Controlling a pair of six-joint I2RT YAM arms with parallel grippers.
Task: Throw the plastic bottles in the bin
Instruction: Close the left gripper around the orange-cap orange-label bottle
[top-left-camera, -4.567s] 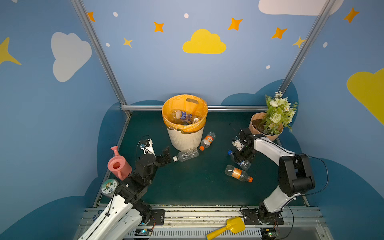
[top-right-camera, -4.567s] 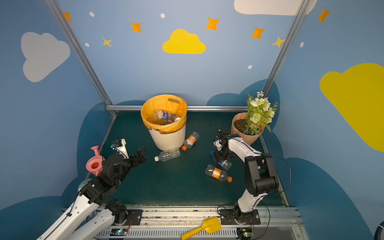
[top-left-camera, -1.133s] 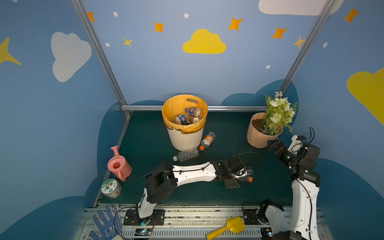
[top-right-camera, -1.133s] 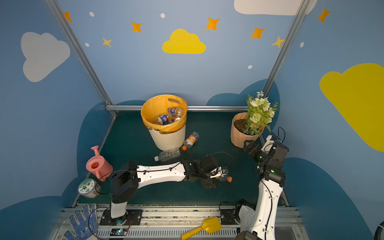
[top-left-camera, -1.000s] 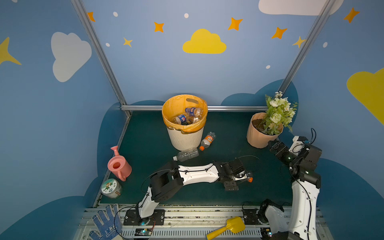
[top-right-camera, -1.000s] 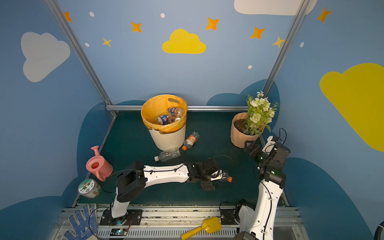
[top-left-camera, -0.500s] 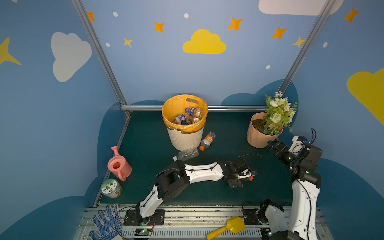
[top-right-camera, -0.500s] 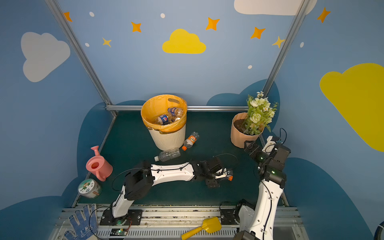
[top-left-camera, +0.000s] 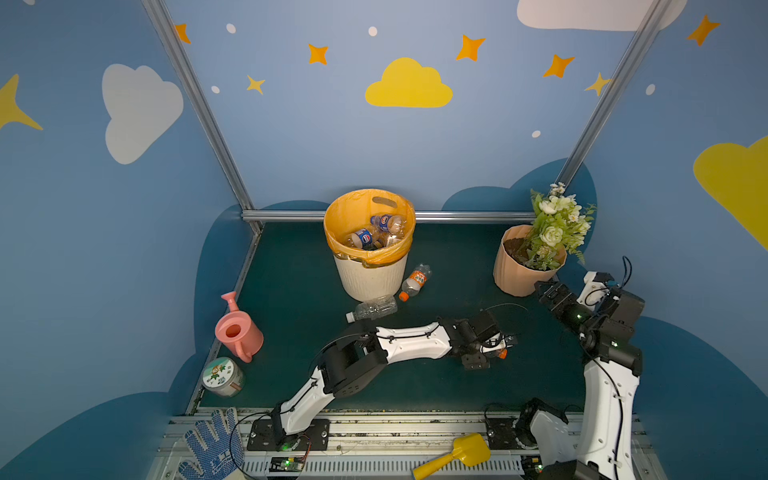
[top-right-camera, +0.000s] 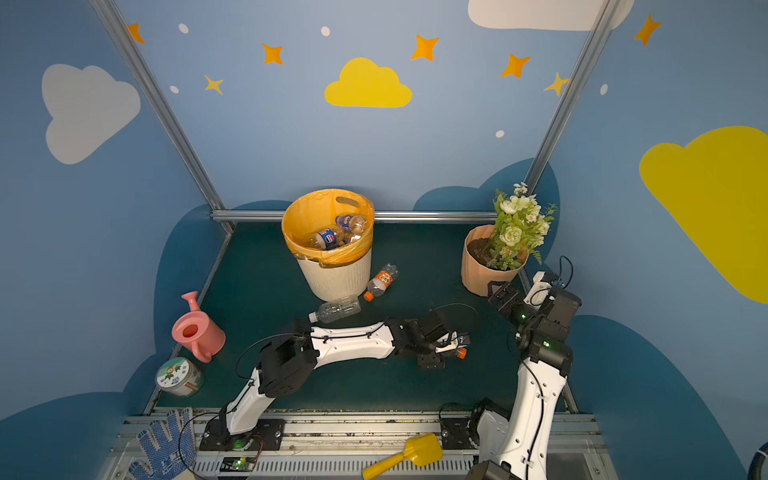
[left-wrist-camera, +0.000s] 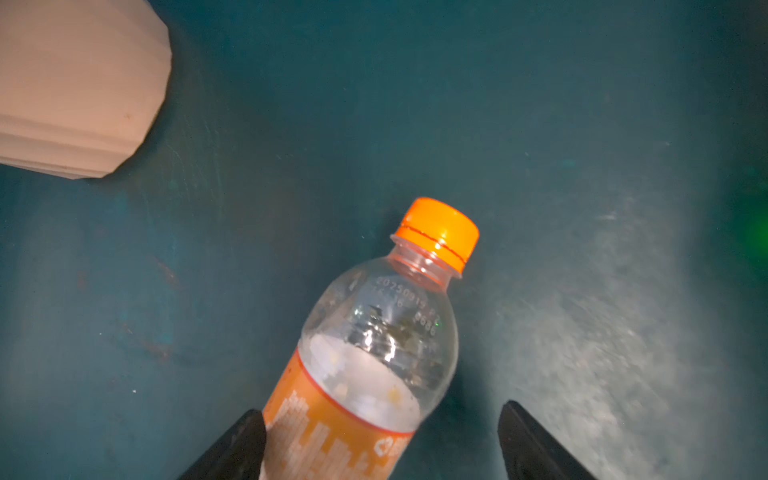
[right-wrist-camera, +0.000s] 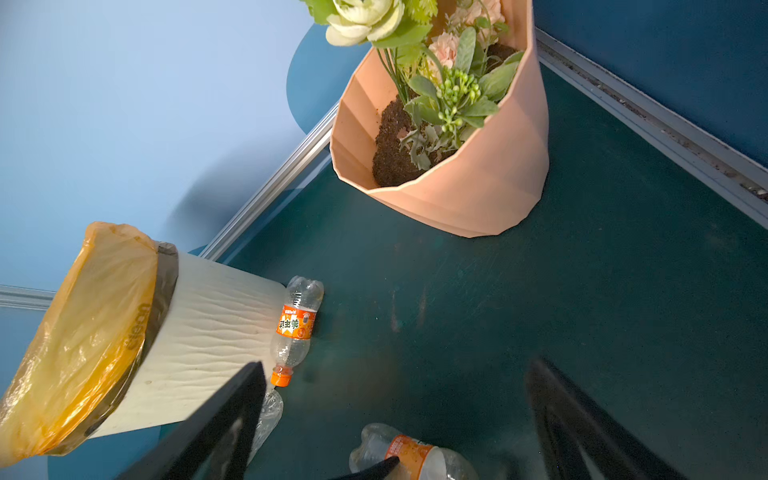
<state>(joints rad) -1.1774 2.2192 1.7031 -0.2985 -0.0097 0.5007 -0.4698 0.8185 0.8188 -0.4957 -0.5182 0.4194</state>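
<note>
A clear bottle with an orange cap and orange label (left-wrist-camera: 374, 332) lies on the green floor right of centre. My left gripper (top-left-camera: 492, 351) (left-wrist-camera: 381, 411) reaches across and straddles its body, open: one finger touches the label, the other stands clear of it. My right gripper (top-left-camera: 548, 291) (right-wrist-camera: 395, 365) hangs open and empty beside the flower pot. The bin (top-left-camera: 370, 278) with its orange bag holds several bottles (top-left-camera: 376, 232). At its foot lie an orange-labelled bottle (top-left-camera: 415, 281) (right-wrist-camera: 295, 324) and a clear white-capped bottle (top-left-camera: 372, 308).
A peach flower pot (top-left-camera: 523, 274) (right-wrist-camera: 478, 187) stands at the back right. The pink watering can (top-left-camera: 239, 332) and the round jar (top-left-camera: 222, 376) sit at the left edge. In front of the floor, a yellow scoop (top-left-camera: 457, 455) and a blue-dotted glove (top-left-camera: 212, 446) rest on the rail.
My left arm has stretched a little further right along the floor and its jaws have narrowed around the orange-capped bottle. The right arm has stayed raised and still.
</note>
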